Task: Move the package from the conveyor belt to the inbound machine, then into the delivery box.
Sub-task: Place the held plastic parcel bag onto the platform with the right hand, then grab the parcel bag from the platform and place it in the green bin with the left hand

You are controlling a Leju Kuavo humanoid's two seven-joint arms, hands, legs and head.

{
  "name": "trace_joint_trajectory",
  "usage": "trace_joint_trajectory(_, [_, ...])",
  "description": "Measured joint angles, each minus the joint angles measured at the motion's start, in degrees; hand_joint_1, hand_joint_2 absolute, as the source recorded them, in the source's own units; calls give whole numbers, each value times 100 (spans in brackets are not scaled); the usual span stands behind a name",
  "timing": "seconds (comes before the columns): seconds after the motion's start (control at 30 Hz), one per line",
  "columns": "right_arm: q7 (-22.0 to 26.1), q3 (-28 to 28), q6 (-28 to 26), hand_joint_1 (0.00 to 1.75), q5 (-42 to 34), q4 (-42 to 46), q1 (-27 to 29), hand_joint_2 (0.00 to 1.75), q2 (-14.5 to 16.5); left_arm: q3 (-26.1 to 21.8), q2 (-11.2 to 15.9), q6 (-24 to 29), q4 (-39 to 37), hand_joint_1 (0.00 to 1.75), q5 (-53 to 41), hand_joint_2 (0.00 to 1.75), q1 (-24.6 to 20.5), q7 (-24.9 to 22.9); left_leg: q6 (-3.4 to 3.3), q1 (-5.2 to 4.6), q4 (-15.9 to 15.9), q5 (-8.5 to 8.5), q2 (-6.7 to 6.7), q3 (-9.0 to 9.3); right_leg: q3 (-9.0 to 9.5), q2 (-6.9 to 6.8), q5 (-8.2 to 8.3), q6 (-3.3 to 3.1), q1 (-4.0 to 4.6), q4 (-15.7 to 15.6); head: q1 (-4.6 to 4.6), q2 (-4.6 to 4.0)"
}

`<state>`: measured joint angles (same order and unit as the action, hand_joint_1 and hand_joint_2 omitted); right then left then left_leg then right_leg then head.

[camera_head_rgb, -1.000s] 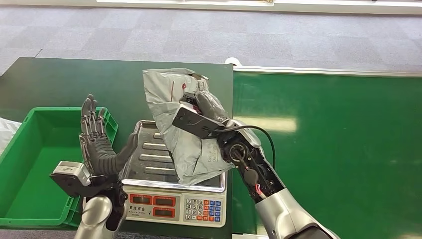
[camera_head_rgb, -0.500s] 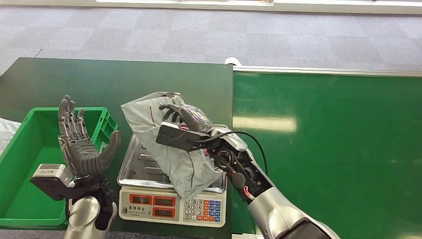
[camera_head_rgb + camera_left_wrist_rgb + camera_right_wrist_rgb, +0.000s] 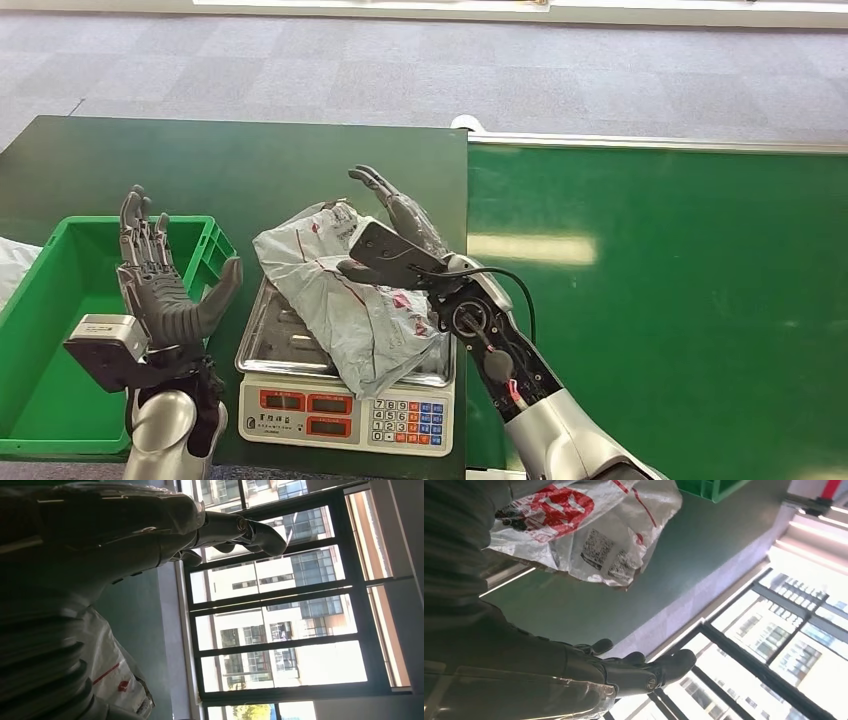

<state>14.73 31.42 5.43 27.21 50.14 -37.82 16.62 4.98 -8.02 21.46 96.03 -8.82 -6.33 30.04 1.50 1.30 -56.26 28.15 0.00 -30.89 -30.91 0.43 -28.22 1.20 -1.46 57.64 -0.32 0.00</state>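
The package (image 3: pixel 345 300), a soft, crinkly, light-looking poly bag, lies slumped on the scale (image 3: pixel 345 400) near the surface's front edge. Both my right hand (image 3: pixel 395 225) and left hand (image 3: pixel 160 285) are spread wide, empty; I'd gather a bunched fold.

grey carpet floor (image 3: pixel 420 70) | windows (image 3: pixel 280 630) | building outside (image 3: pixel 260 585)

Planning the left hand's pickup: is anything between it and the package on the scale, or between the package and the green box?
Nothing visible. The open left hand is raised beside the package on the scale, with the green box adjacent.
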Motion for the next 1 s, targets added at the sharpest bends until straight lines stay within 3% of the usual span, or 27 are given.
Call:
trace_joint_trajectory(0.2, [40, -233, -1044, 0, 181, 1080, 532, 175, -52, 0, -38, -51, 44, 0, -225, 175, -8, -174, 0, 0, 0, 1, 0, -2, -4, 0, -1, 0, 0, -1, 0, 0])
trace_joint_trajectory(0.3, [42, -251, -1171, 0, 210, 1202, 591, 175, -56, 0, -40, -61, 45, 0, -248, 175, -8, -202, 0, 0, 0, 1, 0, -2, -5, 0, -1, 0, 0, -1, 0, 0])
trace_joint_trajectory(0.43, [185, -214, -2897, 0, 1271, 2705, 1549, 175, -165, 152, -72, -342, -315, 0, -912, 175, -297, -764, 0, 0, 1, 1, 1, -3, -5, 1, -1, 0, 0, -3, 0, 0])
trace_joint_trajectory(0.47, [165, -140, -3050, 0, 1461, 2930, 1741, 175, -193, 214, -82, -398, -446, 0, -1077, 175, -388, -860, 0, 0, 1, 1, 3, -3, -5, 1, 0, 0, 0, -3, -1, 0])
trace_joint_trajectory(0.67, [129, 222, -3137, 0, 1522, 3500, 2329, 175, -339, 631, -104, -784, -1207, 0, -1843, 175, -779, -1522, 0, 0, 1, 1, 3, -3, -5, 1, 0, 0, 0, -3, 1, 0])
trace_joint_trajectory(0.97, [303, 459, -2991, 0, 1414, 3711, 2443, 175, -446, 1080, -181, -1227, -2505, 0, -2808, 175, -1313, -2200, 0, 0, 0, 1, 2, -3, -5, 0, 0, 0, 0, -3, 0, 0])
trace_joint_trajectory(1.0, [319, 475, -2977, 0, 1414, 3713, 2443, 175, -455, 1127, -189, -1361, -2676, 24, -2927, 175, -1385, -2296, 0, 0, 0, 1, 1, -4, -5, 0, 0, 0, 0, -3, 0, 0])
